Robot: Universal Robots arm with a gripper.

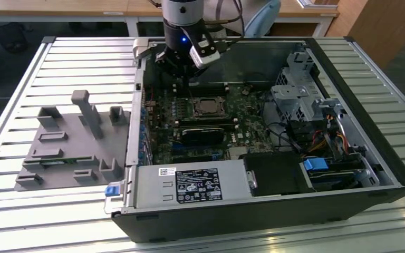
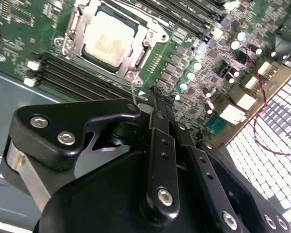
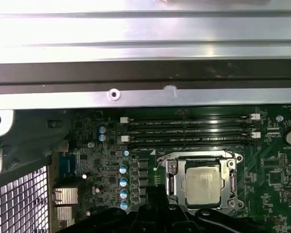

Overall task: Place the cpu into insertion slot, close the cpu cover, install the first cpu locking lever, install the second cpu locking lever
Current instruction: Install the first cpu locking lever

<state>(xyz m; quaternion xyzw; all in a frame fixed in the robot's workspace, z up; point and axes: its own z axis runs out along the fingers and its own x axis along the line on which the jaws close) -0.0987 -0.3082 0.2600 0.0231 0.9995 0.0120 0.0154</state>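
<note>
Fingers (image 2: 159, 121) together, holding nothing, near insertion slot (image 2: 131, 75); cpu (image 2: 109, 41) seated, cpu cover (image 2: 140, 39) looks down; locking can't be judged

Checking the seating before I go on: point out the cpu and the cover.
cpu (image 3: 202, 185): first wrist view, middle of its pale metal face.
cover (image 3: 173, 180): first wrist view, one side bar of the silvery frame.

A robotics workshop is being shown: an opened computer case (image 1: 259, 213) is being supported on a slatted metal bench (image 1: 83, 63), a grey fixture block (image 1: 69, 145) beside it.
</note>
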